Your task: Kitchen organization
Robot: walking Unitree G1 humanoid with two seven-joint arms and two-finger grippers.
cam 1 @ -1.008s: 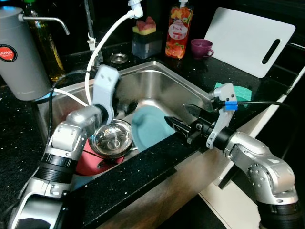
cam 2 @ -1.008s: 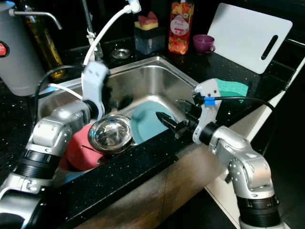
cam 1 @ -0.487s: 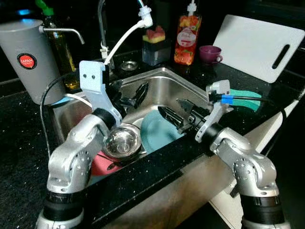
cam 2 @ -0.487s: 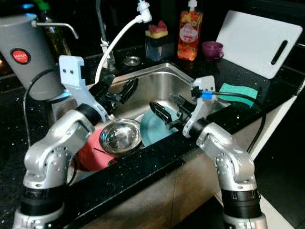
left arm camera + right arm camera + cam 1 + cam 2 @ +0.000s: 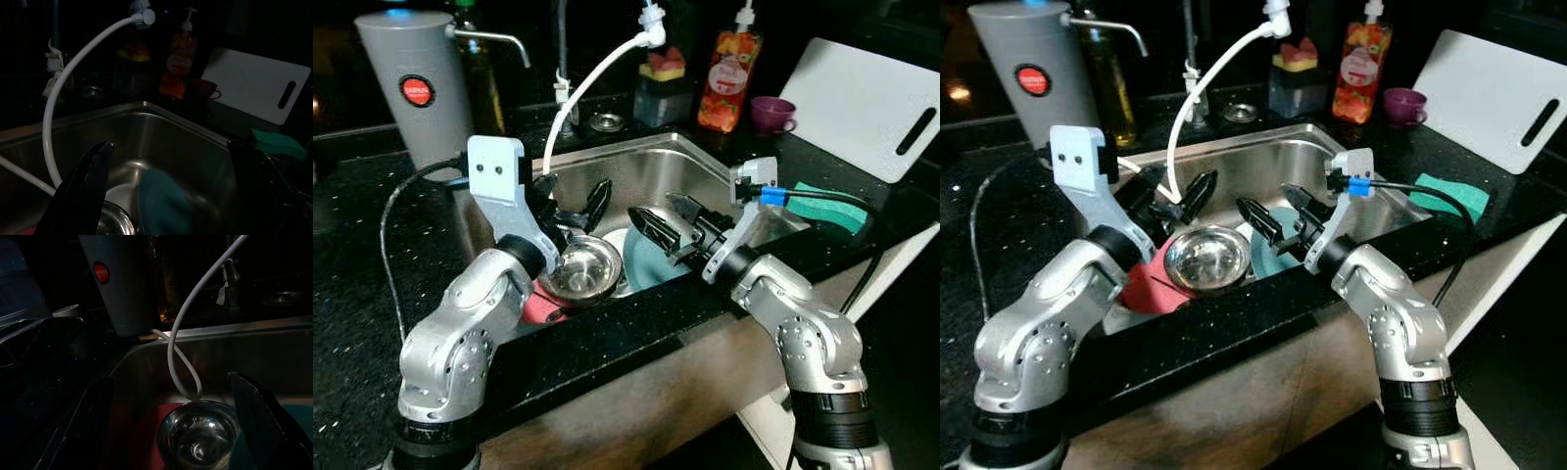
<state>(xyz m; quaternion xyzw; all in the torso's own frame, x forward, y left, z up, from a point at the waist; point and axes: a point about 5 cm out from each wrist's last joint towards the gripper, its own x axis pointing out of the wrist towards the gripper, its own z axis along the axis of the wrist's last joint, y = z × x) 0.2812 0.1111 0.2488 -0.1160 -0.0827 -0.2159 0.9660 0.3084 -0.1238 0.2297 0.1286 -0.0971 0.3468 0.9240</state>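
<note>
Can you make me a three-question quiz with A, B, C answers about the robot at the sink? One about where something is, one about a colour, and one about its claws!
1. Where is the steel bowl?
A. In the sink
B. On the white cutting board
C. On the floor

2. What colour is the cup by the soap bottle?
A. Yellow
B. Purple
C. White

3. How are the left claw and right claw?
A. Both shut on a plate
B. Both open, holding nothing
C. One holds a sponge

Answers:
1 A, the bowl sits in the sink, on a red dish and beside a teal plate.
2 B, the cup is purple.
3 B, each claw's fingers are spread above the sink with nothing between them.
</note>
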